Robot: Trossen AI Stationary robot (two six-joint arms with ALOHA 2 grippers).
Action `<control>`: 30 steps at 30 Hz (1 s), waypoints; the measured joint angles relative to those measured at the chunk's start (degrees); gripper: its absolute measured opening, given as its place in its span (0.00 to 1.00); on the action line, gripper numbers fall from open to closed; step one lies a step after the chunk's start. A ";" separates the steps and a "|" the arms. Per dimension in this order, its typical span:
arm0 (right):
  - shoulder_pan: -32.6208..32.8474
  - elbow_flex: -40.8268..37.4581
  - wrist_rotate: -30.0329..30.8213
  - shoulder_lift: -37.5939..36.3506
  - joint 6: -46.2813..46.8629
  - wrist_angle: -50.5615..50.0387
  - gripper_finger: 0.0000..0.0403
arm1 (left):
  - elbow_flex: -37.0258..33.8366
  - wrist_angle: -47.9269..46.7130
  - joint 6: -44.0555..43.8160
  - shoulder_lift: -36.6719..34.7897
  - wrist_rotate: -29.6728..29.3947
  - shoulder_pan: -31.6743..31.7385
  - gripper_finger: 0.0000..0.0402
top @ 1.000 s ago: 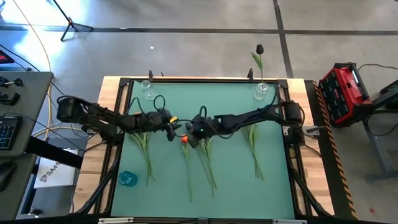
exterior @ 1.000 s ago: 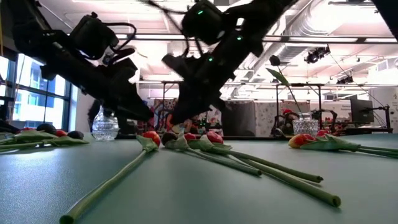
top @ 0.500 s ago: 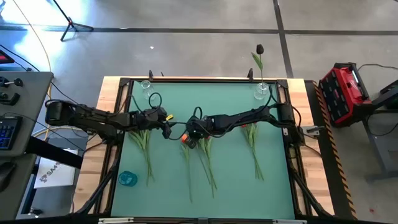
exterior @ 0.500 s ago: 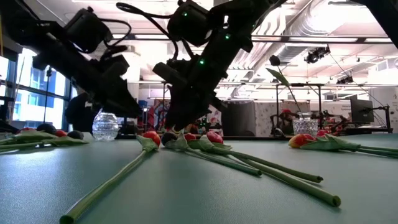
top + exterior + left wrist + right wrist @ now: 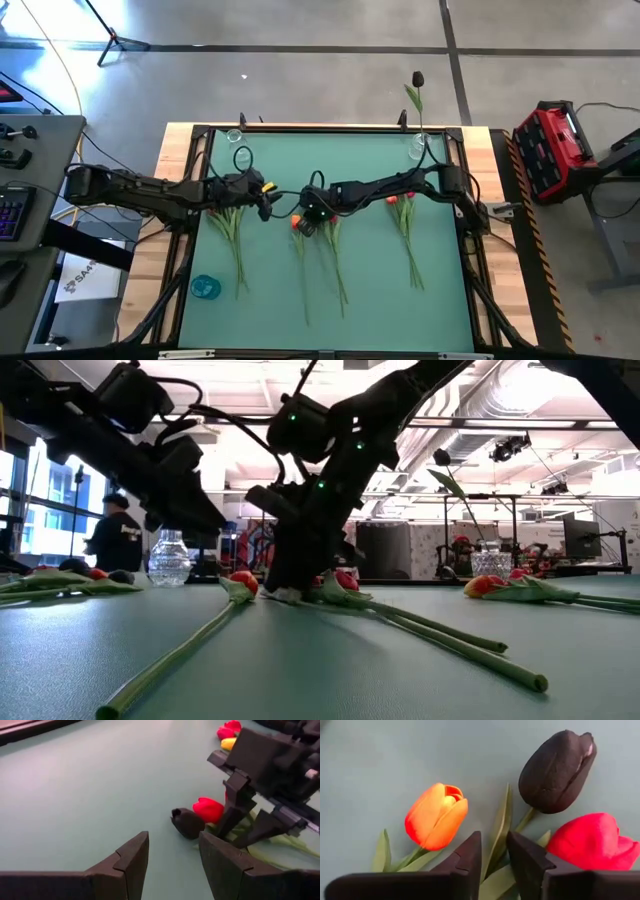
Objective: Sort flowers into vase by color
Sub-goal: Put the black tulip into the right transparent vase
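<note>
- Down on the desk at the middle bunch with the right gripper: fingers only narrowly apart, astride a green leaf between the orange tulip and the black tulip, with the red tulip just beside.
- Could close on leaf alone, not stem; likely to slip or droop on lifting.
- Hard to tell whose stem lies in the gap; might carry the wrong colour to the vase at the far right corner.
- May drag overlapping neighbours along.
- Close by with the left gripper, fingers part open and empty; some danger of knocking arms together.
</note>
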 joint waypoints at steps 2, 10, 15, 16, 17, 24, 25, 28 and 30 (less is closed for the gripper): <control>-0.11 0.20 -0.38 0.00 -0.25 -0.06 0.19 | 0.00 -0.36 -0.01 0.00 -0.44 -0.02 0.41; -0.81 0.20 -1.26 -0.86 -0.43 -0.95 0.05 | 0.00 -1.20 0.05 0.00 -0.69 -0.02 0.41; -1.34 0.19 -2.68 -4.81 -0.51 -5.57 0.04 | 0.00 -5.17 -1.06 0.02 -1.27 -0.02 0.41; -1.54 0.20 -2.38 -5.54 -0.88 -5.90 0.05 | 0.00 -5.78 -1.37 0.02 -1.31 -0.02 0.41; -1.57 0.20 -1.42 -5.66 -1.01 -6.10 0.06 | 0.00 -6.23 -1.51 0.02 -1.30 -0.02 0.41; -1.19 0.07 0.39 -3.88 0.87 -3.32 0.24 | 0.00 -6.00 -2.48 0.26 -3.50 -0.02 0.41; -1.14 0.09 -0.03 -3.75 1.51 -2.41 0.27 | 0.00 -6.00 -2.48 0.28 -3.76 -0.02 0.41; -1.08 0.09 -0.15 -3.71 1.56 -1.35 0.34 | 0.00 -5.61 -2.48 0.26 -3.77 -0.02 0.41; -1.07 0.13 0.71 -2.88 1.56 0.53 0.37 | 0.00 -5.60 -2.42 0.26 -3.77 -0.02 0.41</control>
